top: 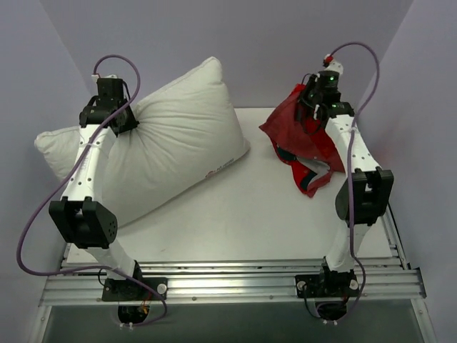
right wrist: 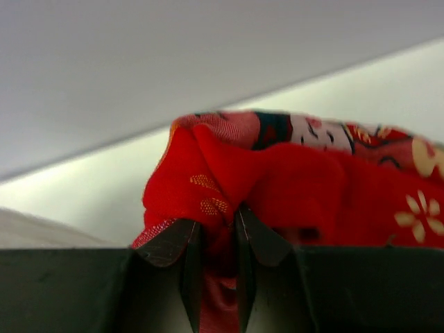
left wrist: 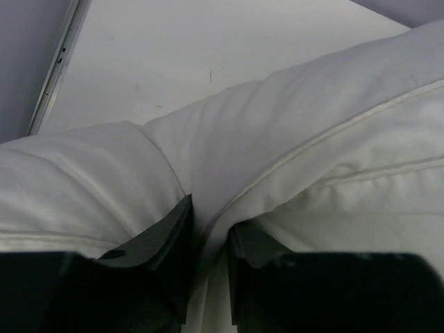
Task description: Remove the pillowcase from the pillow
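The white surface (top: 285,214) fills most of what I see from above, with grey walls close around it. On its left half lies the pillow (top: 178,136), big, plump and plain white. One corner points up toward the back wall and its near edge slants up toward the middle. It is bare, with no cover on it at all.

The pillowcase (top: 303,143) is over on the right, only a little apart from the pillow. It hangs as a crumpled bright red bundle, and a paler, dark-edged fold shows at its bottom end. Up close the red cloth carries gold flower shapes and part of a cartoon face, but it is too rumpled to make out the whole print. I cannot tell whether its lowest fold touches the surface.

The left claw (top: 128,120) is clenched on the pillow, where the white cloth is cinched into a waist. From the wrist, a fold of that cloth is wedged between the two dark fingers. The right claw (right wrist: 218,218) is grasping the pillowcase, its fingers nearly together with red cloth pinched between them.

The left arm crosses the pillow's left end and hides part of it. The right arm covers the bundle's right side. A small red logo (top: 212,174) sits near the pillow's lower edge, and the text beside it is too small to read.
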Motion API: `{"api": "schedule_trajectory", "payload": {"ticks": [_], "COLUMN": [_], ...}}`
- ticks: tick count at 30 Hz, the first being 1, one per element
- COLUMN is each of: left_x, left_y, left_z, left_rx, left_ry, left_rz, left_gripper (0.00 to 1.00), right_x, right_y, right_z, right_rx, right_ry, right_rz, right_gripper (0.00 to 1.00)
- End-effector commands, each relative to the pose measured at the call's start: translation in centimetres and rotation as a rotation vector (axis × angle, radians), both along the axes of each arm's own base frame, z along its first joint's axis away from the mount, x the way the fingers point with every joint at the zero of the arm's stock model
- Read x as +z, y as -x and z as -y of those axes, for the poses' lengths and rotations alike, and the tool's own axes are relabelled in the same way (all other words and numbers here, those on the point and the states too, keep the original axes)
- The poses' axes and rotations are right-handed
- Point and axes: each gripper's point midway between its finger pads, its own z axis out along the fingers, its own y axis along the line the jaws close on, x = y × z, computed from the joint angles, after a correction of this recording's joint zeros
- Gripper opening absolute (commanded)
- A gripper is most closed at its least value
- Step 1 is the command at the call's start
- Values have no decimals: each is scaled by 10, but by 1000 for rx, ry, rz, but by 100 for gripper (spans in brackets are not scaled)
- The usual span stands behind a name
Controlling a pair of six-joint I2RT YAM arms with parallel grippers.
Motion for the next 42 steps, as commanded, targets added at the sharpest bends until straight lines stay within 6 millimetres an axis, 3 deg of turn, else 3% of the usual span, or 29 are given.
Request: {"api": "schedule_trajectory", "payload": {"ticks": [1,2,3,4,6,7,9,10,12,13,15,16,17,20,23,26,33,42], "left_x": [-19,-29,-35,-41,-42,-39,-22,-13,12,21,48,58,77,111,140,154,193,258], "left_y": [-10,-11,-10,-10,-8,-7,-3,-1,8,12,24,30,40,64,86,102,146,244], "left_z": [-1,-2,-3,-3,-1,0,1,1,4,4,4,3,3,2,-1,-2,1,-14], "left_rx": [17,21,22,21,13,10,4,1,-16,-20,-28,-31,-34,-45,-44,-46,-72,-61], "left_ry": [63,63,64,64,72,75,80,83,94,96,95,90,88,81,66,62,68,-29], "left_rz": [8,-12,-27,-43,-45,-39,2,24,79,98,151,170,208,290,366,396,511,731], "left_gripper": [35,49,55,61,75,80,97,96,94,94,94,94,94,94,94,94,94,94], "right_x": [-70,-102,-113,-123,-132,-132,-107,-94,-48,-37,14,27,55,113,161,194,242,275], "right_y": [22,36,42,49,59,65,69,70,72,78,89,96,108,138,170,200,263,339], "right_z": [-49,-55,-60,-67,-71,-70,-65,-62,-53,-49,-35,-29,-23,-1,16,27,52,80], "right_rx": [102,115,127,140,161,161,154,147,118,108,57,39,21,-51,-105,-131,-208,-301], "right_ry": [-12,-15,-24,-36,-41,-33,-7,4,29,40,66,74,78,94,108,119,148,181], "right_rz": [-180,-249,-274,-305,-345,-366,-336,-318,-236,-231,-135,-122,-63,62,176,257,401,555], "right_gripper": [2,9,17,34,49,61,73,81,88,93,96,98,99,100,100,100,100,100]}}
